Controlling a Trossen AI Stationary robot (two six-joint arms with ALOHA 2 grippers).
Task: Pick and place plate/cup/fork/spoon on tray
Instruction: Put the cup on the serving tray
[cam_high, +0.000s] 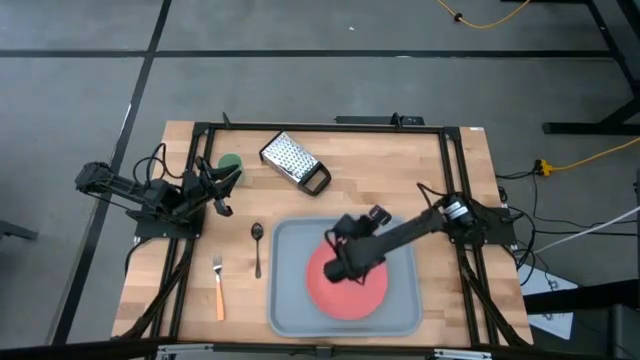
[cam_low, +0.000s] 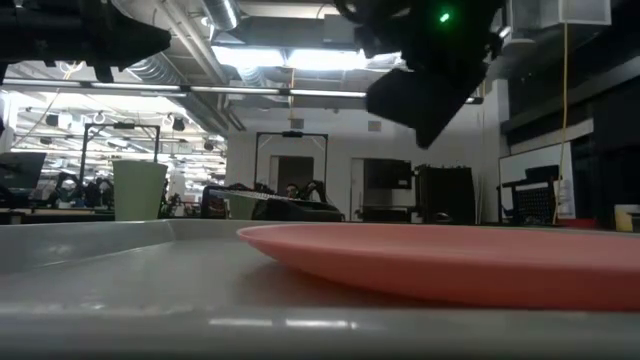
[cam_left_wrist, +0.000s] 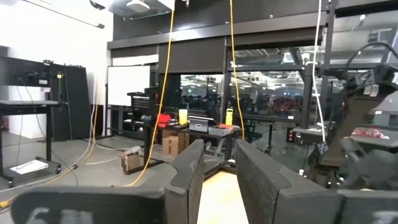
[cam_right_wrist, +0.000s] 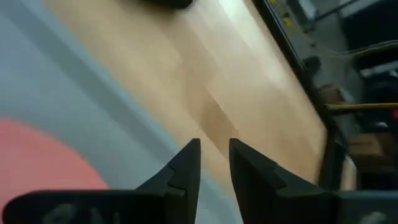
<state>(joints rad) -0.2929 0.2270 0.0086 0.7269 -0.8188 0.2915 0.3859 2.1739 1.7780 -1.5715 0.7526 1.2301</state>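
Observation:
The pink-red plate (cam_high: 350, 285) lies flat in the grey-blue tray (cam_high: 290, 300); it also shows in the low view (cam_low: 450, 262) and the right wrist view (cam_right_wrist: 31, 165). My right gripper (cam_high: 336, 256) (cam_right_wrist: 214, 146) hovers over the tray's far part, its fingers close together and empty. The green cup (cam_high: 230, 163) (cam_low: 138, 190) stands on the table at the far left. The dark spoon (cam_high: 257, 246) and the orange-handled fork (cam_high: 218, 286) lie on the table left of the tray. My left gripper (cam_high: 222, 190) (cam_left_wrist: 219, 149) waits beside the cup, its fingers close together and empty.
A perforated metal grater (cam_high: 295, 162) with a black handle lies on the table beyond the tray. Black frame rails (cam_high: 455, 190) run along the table's sides. Bare wood (cam_high: 380, 180) lies between the grater and the right arm's base.

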